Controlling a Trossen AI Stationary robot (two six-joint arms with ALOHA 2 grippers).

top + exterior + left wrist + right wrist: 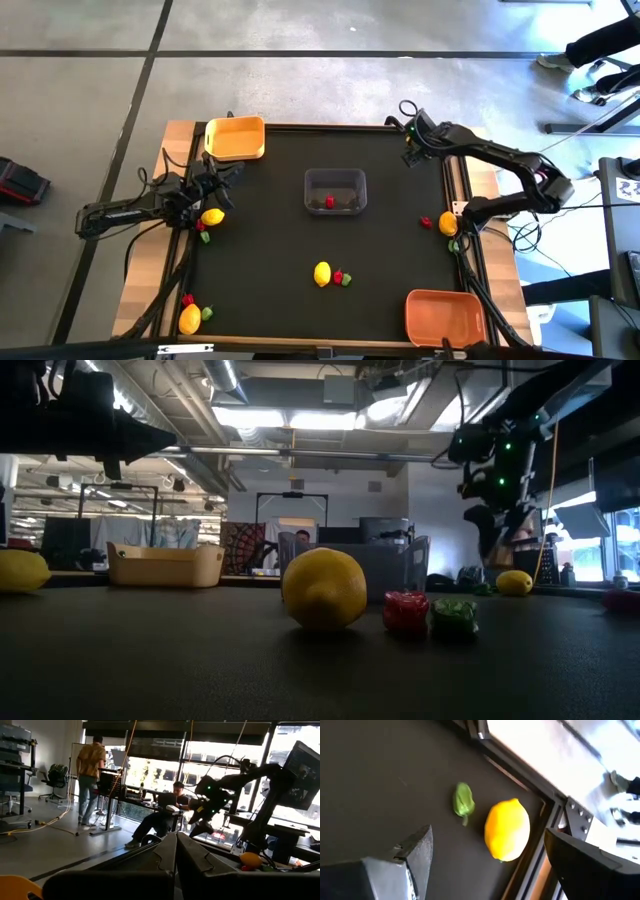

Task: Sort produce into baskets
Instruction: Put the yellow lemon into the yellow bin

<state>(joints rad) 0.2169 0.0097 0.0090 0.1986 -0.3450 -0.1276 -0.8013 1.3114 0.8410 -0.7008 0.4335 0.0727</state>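
Observation:
Lemons lie on the black mat, each with small pieces beside it: one lemon (212, 216) by my left arm, one (322, 273) at the near middle with a red piece (338, 276) and a green piece (346, 281), one (190, 319) at the near left, and one (447, 224) at the right edge. My left gripper (226, 176) is shut and empty, held level near the yellow basket (235, 138). My right gripper (410, 155) is open and empty above the far right corner. Its wrist view shows a lemon (507, 830) and a green piece (463, 800) below it.
The clear basket (335, 190) stands mid-table with a red piece (330, 202) inside. The orange basket (445, 315) stands at the near right corner. The table's raised frame (452, 190) runs along the right edge. People sit and stand in the room beyond.

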